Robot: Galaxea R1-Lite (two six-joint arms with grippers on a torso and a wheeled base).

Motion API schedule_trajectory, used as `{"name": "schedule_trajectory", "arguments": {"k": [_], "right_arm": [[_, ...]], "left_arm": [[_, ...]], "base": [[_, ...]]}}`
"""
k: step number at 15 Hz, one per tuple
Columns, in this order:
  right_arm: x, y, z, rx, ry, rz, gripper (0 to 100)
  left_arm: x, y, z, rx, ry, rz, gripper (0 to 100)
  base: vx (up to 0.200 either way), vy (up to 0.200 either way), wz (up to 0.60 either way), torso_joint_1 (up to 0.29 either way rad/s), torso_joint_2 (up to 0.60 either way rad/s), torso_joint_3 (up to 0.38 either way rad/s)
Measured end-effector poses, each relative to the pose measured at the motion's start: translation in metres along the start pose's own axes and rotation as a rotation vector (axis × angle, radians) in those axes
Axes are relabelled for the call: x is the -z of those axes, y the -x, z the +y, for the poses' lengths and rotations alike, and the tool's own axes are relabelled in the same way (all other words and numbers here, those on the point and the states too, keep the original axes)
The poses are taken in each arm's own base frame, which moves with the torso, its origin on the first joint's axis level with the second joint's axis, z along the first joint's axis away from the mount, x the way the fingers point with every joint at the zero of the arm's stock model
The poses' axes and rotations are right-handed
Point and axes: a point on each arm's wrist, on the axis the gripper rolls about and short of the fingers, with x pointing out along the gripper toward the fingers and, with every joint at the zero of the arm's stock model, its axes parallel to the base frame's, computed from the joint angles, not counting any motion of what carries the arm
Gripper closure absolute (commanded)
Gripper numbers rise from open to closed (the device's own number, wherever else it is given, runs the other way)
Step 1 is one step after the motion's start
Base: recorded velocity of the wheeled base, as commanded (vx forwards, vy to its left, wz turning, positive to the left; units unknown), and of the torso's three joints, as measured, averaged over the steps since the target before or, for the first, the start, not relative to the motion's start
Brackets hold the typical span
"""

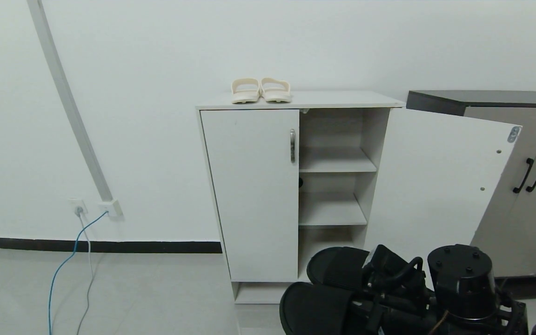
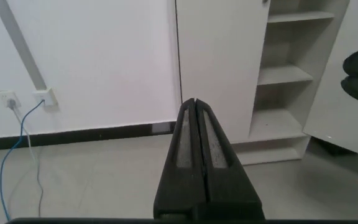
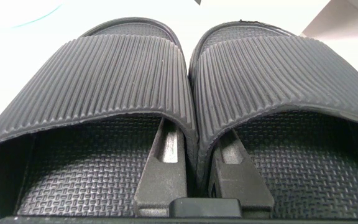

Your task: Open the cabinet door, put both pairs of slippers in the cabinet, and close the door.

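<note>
Right gripper [image 3: 197, 143] clamps black slippers [image 3: 123, 74]; beige pair [image 1: 261, 90] atop cabinet [image 1: 342, 99].

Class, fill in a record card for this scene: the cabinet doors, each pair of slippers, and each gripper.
cabinet: white, against the wall
left door: closed
right door: swung open, shelves showing
cream slippers: side by side on the cabinet top
black slippers: held as a pair, low in front of the open side
right gripper: shut on the black slippers
left gripper: shut, holding nothing
</note>
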Motion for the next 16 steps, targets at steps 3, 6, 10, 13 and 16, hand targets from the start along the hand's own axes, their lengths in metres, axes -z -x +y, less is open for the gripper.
{"name": "schedule_trajectory", "arguments": {"k": [3,6,10,13,16], "right_arm": [[0.001,0.0,0.001,0.003,-0.001,0.004,100],[-0.007,-0.011,-0.002,0.175,-0.089,-0.005,100],[-0.036,-0.056,0.008,0.475,-0.257,-0.109,100],[-0.04,-0.092,0.011,0.645,-0.337,-0.124,100],[-0.038,-0.117,0.008,0.766,-0.417,-0.073,100]], "left_arm": [[0.0,0.0,0.002,-0.067,0.0,0.002,100],[0.0,0.0,0.001,-0.039,0.003,0.002,100],[0.0,0.0,0.001,-0.038,0.003,0.002,100],[0.0,0.0,0.001,-0.038,0.003,0.002,100],[0.0,0.0,0.001,-0.038,0.003,0.002,100]], "base": [[0.0,0.0,0.0,0.0,0.0,0.0],[0.0,0.0,0.0,0.0,0.0,0.0],[0.0,0.0,0.0,0.0,0.0,0.0],[0.0,0.0,0.0,0.0,0.0,0.0],[0.0,0.0,0.0,0.0,0.0,0.0]]}}
